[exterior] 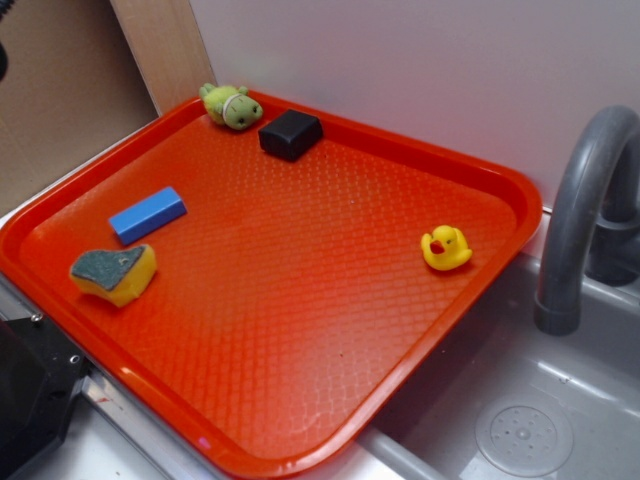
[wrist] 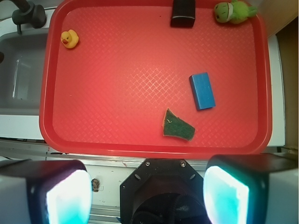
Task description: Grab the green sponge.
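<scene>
Sponge (wrist: 178, 126) is seen lying scourer-side up near the tray's (wrist: 154, 151) front rim, just beside the blue block (wrist: 202, 90) | claw (wrist: 148, 186) is held wide open above the rim, nothing gripped | approach judged not yet begun

The tray (exterior: 300, 300) looks like glossy red plastic with a fine diamond-textured floor. The sponge (exterior: 113, 272) is porous yellow foam topped by a rough, dark green scouring layer. The plush (exterior: 231, 105) is fuzzy green cloth. The duck (exterior: 446, 248) is smooth and shiny, the black block (exterior: 290, 134) matt, the sink (exterior: 520, 400) smooth grey plastic.
</scene>
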Controlling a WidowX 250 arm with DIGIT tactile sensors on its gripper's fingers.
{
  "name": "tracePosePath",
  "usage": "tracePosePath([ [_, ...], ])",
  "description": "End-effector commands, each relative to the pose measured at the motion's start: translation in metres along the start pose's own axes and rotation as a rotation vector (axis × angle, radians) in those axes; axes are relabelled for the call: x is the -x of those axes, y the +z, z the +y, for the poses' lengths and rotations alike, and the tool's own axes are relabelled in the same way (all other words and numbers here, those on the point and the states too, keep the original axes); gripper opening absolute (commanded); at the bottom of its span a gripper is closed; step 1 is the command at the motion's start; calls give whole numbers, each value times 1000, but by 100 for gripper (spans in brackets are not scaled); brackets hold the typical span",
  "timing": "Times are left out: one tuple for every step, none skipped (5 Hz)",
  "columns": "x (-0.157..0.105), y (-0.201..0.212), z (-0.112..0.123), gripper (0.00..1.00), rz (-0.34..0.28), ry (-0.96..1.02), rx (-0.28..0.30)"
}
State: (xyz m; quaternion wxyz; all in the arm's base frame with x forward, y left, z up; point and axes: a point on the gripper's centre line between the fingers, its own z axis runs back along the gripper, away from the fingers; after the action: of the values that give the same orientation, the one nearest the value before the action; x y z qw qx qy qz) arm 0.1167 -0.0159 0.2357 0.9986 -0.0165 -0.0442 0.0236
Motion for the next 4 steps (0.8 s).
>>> tracePosePath([
  [0,0,0,100,0,0,0],
  [1,1,-1,100,4,8,-6],
  [0,3,0,100,5,18,-8],
  [-6,1,4,100,22,-86,-35],
])
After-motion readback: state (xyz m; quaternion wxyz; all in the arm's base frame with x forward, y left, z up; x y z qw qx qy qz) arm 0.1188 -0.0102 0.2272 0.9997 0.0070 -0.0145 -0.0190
